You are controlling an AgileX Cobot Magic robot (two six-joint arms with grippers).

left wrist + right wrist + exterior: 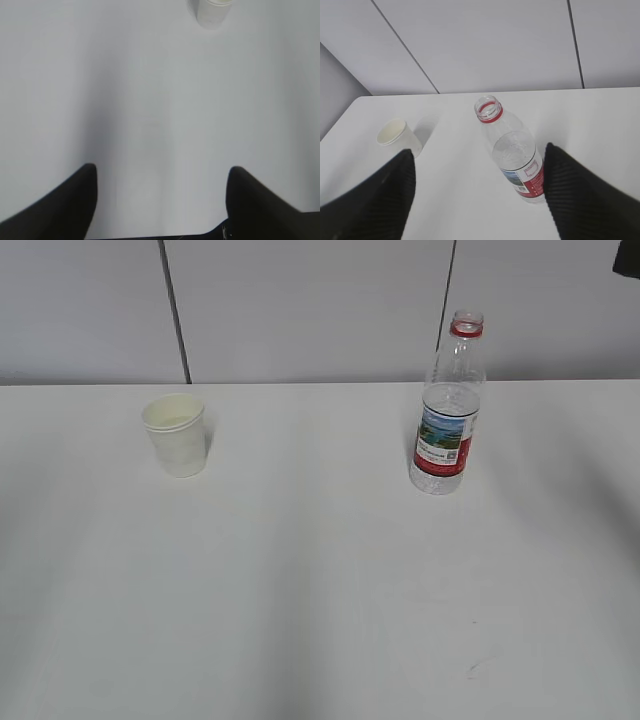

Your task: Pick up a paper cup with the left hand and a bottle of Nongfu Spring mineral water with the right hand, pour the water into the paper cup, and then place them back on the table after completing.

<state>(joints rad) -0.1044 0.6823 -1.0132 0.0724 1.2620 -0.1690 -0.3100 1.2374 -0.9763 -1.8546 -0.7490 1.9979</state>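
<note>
Paper cup (176,434) and capless bottle (447,410) upright, well apart, both hands' fingers (60,210) (580,200) spread, empty

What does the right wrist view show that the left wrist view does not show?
Of the two wrist views, only the right one shows the bottle, standing upright with no cap and partly filled, and the grey wall panels behind the table. It also shows the cup's whole rim. Only the left wrist view shows the left gripper, with its fingers spread wide apart over bare table; there the cup is cut off at the top edge. Both views show the white table, the cup, and an open gripper; the right gripper holds nothing.
</note>
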